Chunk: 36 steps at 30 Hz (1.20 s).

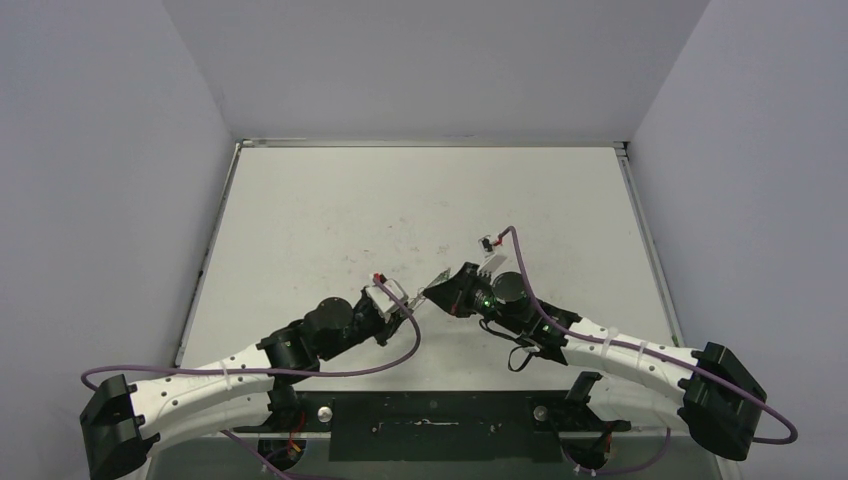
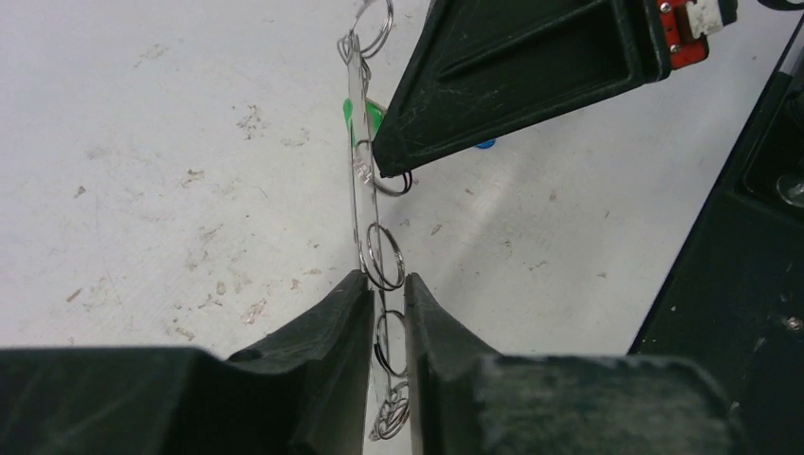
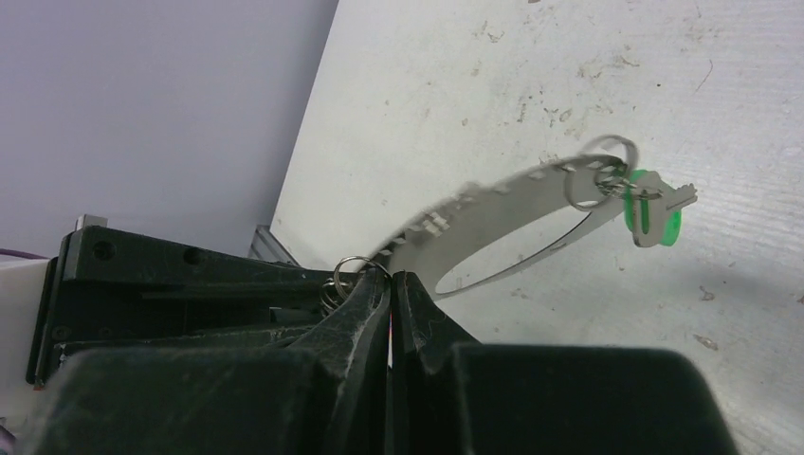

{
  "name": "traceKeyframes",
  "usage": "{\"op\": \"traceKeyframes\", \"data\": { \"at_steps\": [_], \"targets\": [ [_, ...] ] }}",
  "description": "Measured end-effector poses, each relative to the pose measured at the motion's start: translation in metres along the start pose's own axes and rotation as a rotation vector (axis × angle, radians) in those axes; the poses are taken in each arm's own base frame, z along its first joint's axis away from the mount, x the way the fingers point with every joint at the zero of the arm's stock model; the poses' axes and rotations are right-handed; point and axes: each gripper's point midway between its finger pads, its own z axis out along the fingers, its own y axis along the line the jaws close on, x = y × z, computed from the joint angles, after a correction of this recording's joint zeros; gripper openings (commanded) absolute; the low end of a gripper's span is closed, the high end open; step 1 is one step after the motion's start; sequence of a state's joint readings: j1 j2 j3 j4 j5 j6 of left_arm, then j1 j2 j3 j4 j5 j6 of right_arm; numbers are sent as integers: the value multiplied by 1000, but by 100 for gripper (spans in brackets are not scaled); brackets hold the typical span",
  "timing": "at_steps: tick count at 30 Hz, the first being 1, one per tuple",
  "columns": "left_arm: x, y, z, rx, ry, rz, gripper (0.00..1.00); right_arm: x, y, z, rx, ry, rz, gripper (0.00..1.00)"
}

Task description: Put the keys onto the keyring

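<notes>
Top external: the left gripper (image 1: 405, 302) and right gripper (image 1: 432, 292) are meeting tip to tip over the middle of the table (image 1: 330, 210), a little toward its near side.
Ring: the keyring (image 2: 358, 142) is being held by the right gripper. In the left wrist view it is showing edge-on as a thin pale strip running away from the camera. In the right wrist view it is showing as a wide loop with small bumps along its rim.
Left: the left gripper is opening around the near end of the strip, one finger on each side of it.
Right: the right gripper is clamping the rim with its fingers pressed together, only a hairline gap showing between them.
Green: the green key (image 3: 654, 213) is hanging from the end of the loop farthest from the right gripper, linked there by small rings.
Blue: the blue key (image 2: 485, 144) is showing only as a blue speck peeking out beneath the right gripper's finger. Whether it is sitting on the keyring I cannot tell.
Extras: several split rings (image 2: 385, 256) are dangling along the strip, one of them just beyond the left fingertips.
</notes>
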State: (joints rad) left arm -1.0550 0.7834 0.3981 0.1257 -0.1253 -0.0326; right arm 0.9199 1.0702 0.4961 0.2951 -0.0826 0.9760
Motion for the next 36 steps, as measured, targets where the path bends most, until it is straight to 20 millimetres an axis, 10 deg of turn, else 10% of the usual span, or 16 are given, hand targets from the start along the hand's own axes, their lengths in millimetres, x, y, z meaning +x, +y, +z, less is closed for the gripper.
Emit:
{"op": "traceKeyframes", "data": {
  "at_steps": [6, 16, 26, 36],
  "targets": [
    [-3, 1, 1, 0, -12, 14, 55, -1, 1, 0, 4, -9, 42, 0],
    [-9, -10, -5, 40, -10, -90, 56, 5, -11, -3, 37, 18, -55, 0],
    [-56, 0, -3, 37, -35, -352, 60, 17, -32, -9, 105, 80, -143, 0],
    [-22, -2, 16, 83, 151, -587, 55, 12, -20, -12, 70, 77, -167, 0]
  ]
}}
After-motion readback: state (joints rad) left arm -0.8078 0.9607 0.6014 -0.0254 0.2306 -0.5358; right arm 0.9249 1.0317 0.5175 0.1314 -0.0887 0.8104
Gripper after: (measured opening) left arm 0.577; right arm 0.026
